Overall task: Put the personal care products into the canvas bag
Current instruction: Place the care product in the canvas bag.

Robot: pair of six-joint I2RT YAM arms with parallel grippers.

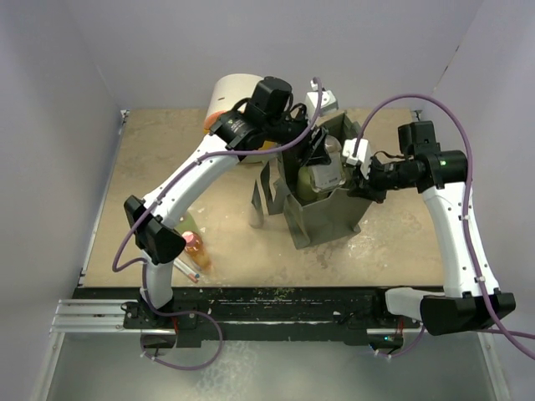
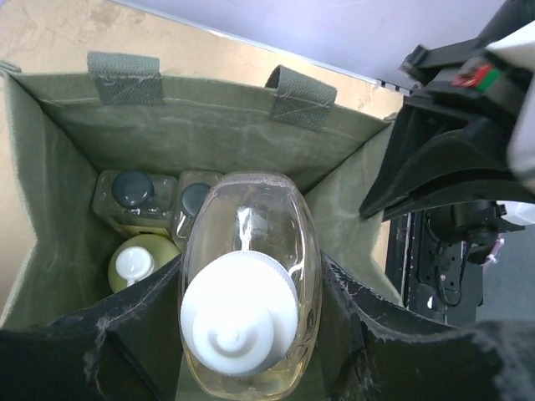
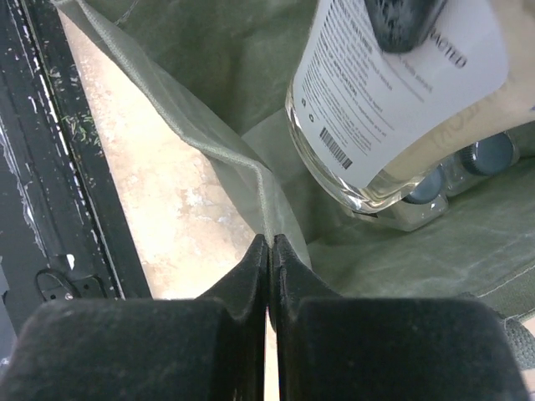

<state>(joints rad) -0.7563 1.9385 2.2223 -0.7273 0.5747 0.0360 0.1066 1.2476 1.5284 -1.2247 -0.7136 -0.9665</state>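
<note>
The olive canvas bag [image 1: 330, 219] stands open mid-table. My left gripper [image 1: 320, 159] is shut on a clear, white-capped bottle [image 2: 251, 284] and holds it upright in the bag's mouth. The left wrist view shows two clear square black-capped bottles [image 2: 134, 196] and a pale green white-pump bottle [image 2: 138, 261] on the bag's floor [image 2: 209, 134]. My right gripper [image 3: 269, 244] is shut on the bag's rim [image 3: 242, 163] and holds that side up. An orange bottle [image 1: 197, 249] lies near the left arm's base. A slim grey bottle [image 1: 257, 214] stands left of the bag.
The round cream, orange and yellow drawer unit [image 1: 232, 93] stands at the back behind the left arm. The bag's strap handles [image 1: 269, 180] hang on its left side. The right arm [image 2: 451, 142] is close beside the bag. The black front rail [image 1: 276, 301] borders the table.
</note>
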